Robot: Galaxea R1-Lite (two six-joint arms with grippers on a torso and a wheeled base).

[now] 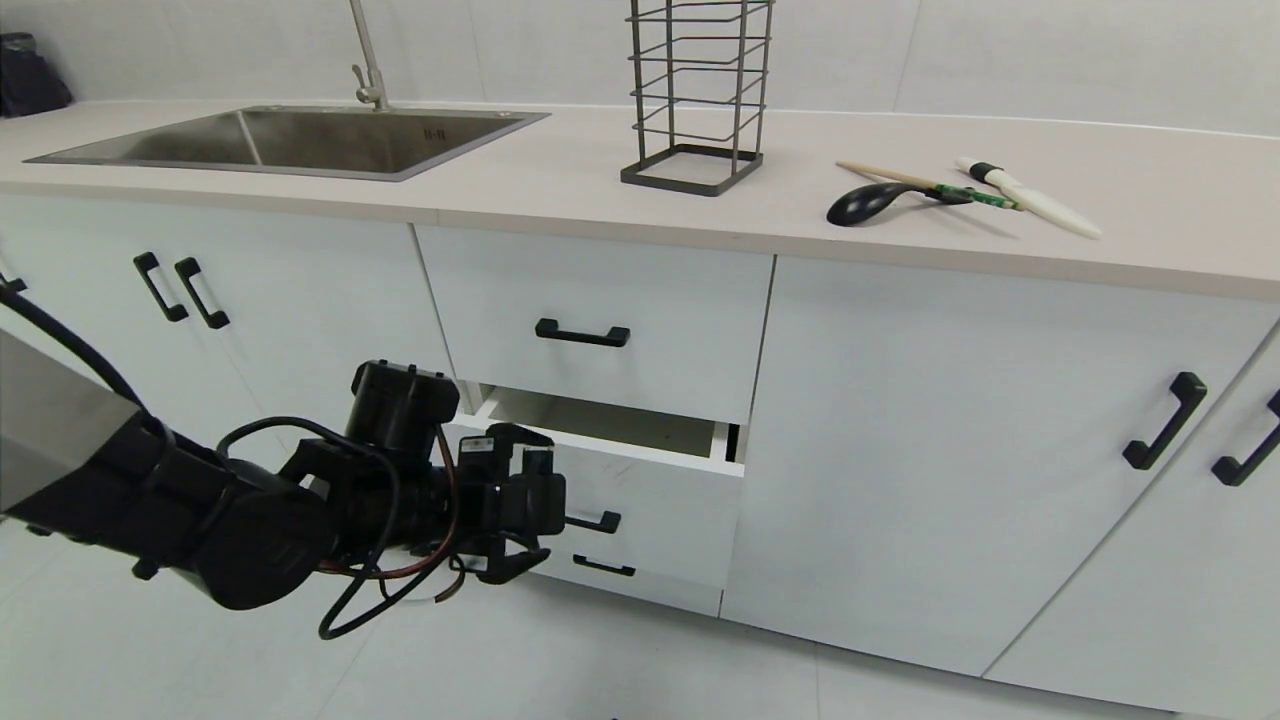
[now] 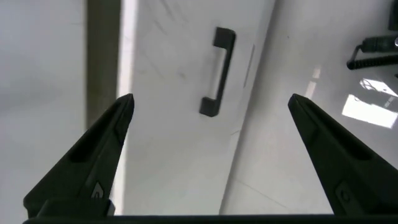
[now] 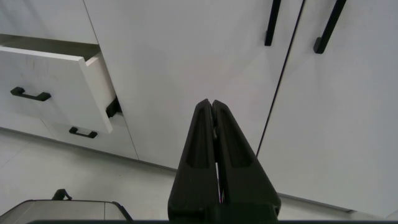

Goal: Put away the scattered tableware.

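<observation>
Left gripper (image 2: 211,99) gapes wide before the handle (image 2: 217,71) of the open drawer (image 1: 650,480). Right gripper (image 3: 212,104) is pinched closed. Green label (image 1: 975,197) beside the spoon (image 1: 865,203): print unreadable

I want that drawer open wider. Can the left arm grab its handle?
Probably yes. The left gripper is open right in front of the drawer handle, with nothing between them.

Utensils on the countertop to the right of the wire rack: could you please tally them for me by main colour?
Black: 1, the spoon
Wood-coloured: 1, the stick with a green end
White: 1, the long utensil with a black band
Total: 3
</observation>
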